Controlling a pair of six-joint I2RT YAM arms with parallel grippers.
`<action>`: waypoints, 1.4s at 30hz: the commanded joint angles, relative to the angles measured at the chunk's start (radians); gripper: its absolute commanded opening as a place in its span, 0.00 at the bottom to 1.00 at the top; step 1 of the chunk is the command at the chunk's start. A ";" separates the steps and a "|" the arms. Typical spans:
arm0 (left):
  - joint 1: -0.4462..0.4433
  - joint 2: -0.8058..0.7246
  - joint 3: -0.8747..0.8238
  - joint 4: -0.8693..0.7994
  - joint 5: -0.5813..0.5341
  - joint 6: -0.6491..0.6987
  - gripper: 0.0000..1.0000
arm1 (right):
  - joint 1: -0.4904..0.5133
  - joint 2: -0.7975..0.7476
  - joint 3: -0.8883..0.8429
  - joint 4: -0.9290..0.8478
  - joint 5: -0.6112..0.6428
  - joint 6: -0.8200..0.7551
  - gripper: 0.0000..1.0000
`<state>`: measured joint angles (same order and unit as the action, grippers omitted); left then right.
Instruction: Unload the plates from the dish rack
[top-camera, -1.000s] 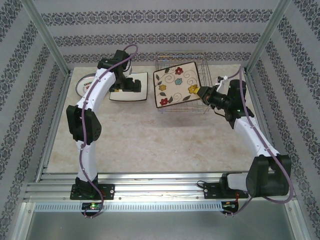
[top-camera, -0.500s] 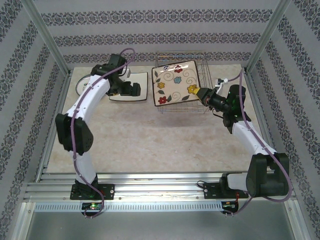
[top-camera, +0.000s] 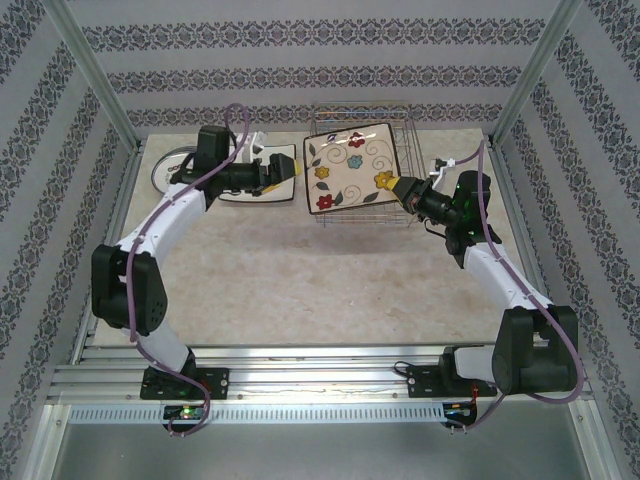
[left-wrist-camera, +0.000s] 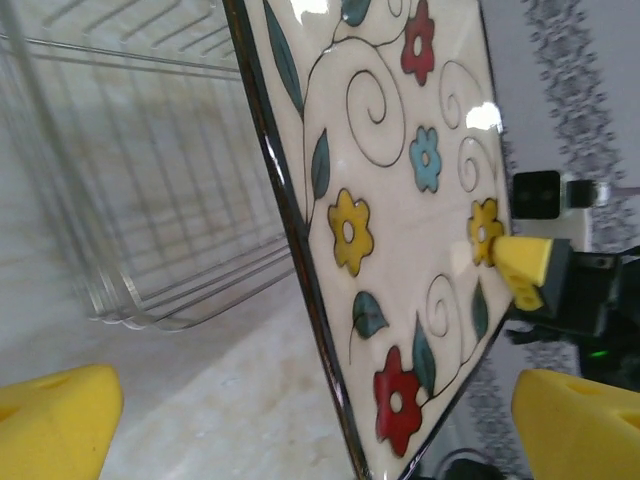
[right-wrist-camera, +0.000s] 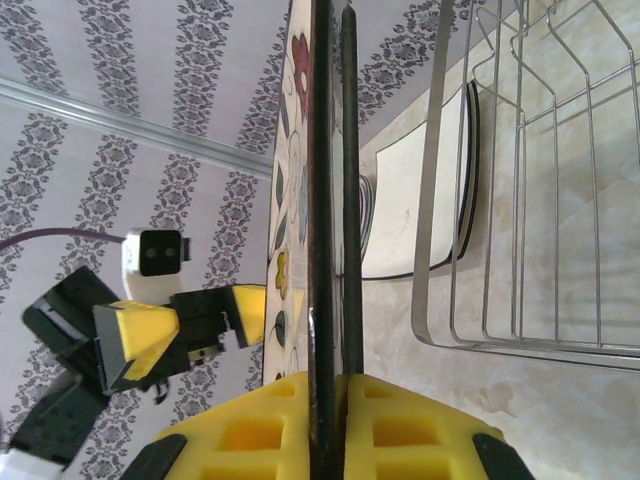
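Square plate (left-wrist-camera: 400, 230) glossy glazed ceramic; dish rack (left-wrist-camera: 150, 200) shiny metal wire.

Two arms: left arm bent, elbow out at 9 o'clock, left gripper (top-camera: 290, 170) pointing to 3 o'clock, jaws wide apart; right arm stretched toward 11 o'clock, right gripper (top-camera: 394, 183) pointing to 9 o'clock, jaws pinched on a plate (top-camera: 350, 165) rim.

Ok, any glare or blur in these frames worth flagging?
Left wrist: glare spots on the plate, the rack behind it is soft, and the near fingers are blurred. Right wrist: plate edge-on and dark, rack wires sharp. Top external: bright wash along the near rail.
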<state>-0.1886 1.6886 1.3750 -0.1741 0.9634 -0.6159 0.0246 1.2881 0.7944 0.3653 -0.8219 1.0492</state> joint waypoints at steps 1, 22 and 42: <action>-0.002 0.030 -0.049 0.387 0.132 -0.247 1.00 | 0.021 -0.042 0.088 0.205 -0.054 0.012 0.00; -0.006 0.163 -0.092 0.724 0.179 -0.475 0.49 | 0.141 0.219 0.229 0.296 -0.068 0.025 0.00; 0.001 0.218 0.010 0.708 0.173 -0.488 0.00 | 0.120 0.275 0.301 -0.049 -0.044 -0.149 0.75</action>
<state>-0.1818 1.9247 1.3323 0.4488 1.1057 -1.1378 0.1528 1.5970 1.0286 0.3939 -0.8768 1.0039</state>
